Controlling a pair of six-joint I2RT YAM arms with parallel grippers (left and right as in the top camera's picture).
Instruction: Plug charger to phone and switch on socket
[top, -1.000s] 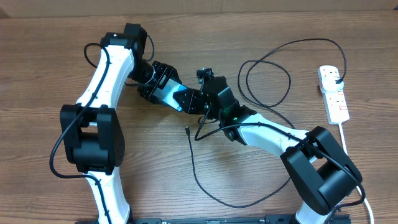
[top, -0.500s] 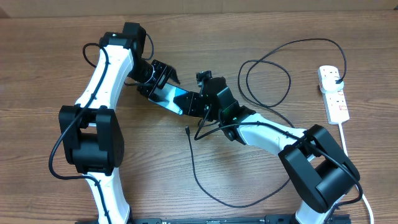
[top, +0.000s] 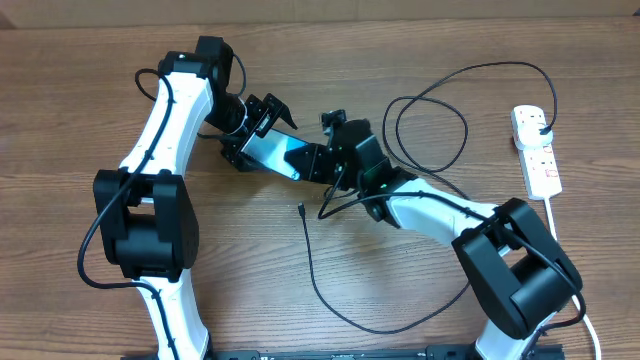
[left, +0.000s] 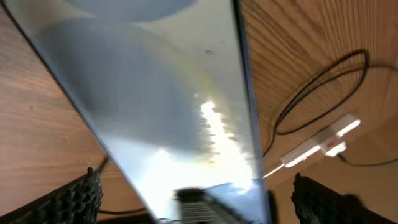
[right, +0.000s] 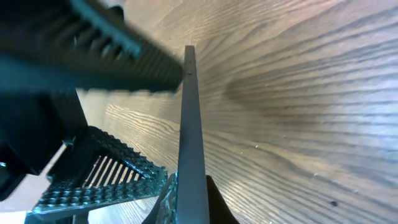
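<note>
The phone (top: 278, 155) is held off the table between both grippers, its lit screen filling the left wrist view (left: 155, 93). My right gripper (top: 322, 160) is shut on the phone's right end; the right wrist view shows the phone edge-on (right: 189, 124) clamped in the jaws (right: 189, 186). My left gripper (top: 252, 128) is open, its fingers spread wide on either side of the phone's left end (left: 196, 186) without touching it. The charger's connector tip (top: 301, 208) lies on the table below the phone. Its black cable (top: 380, 328) loops round to the plug in the socket (top: 538, 160).
The cable makes a large loop (top: 430, 130) on the table right of the right gripper. The power strip's thick white cord (top: 556, 225) runs down the right edge. The strip (left: 323, 140) and cable loop (left: 317, 93) also show in the left wrist view.
My left gripper has let go of the phone's left end and opened wide. My right gripper still holds the phone, shifted a little up and right.
</note>
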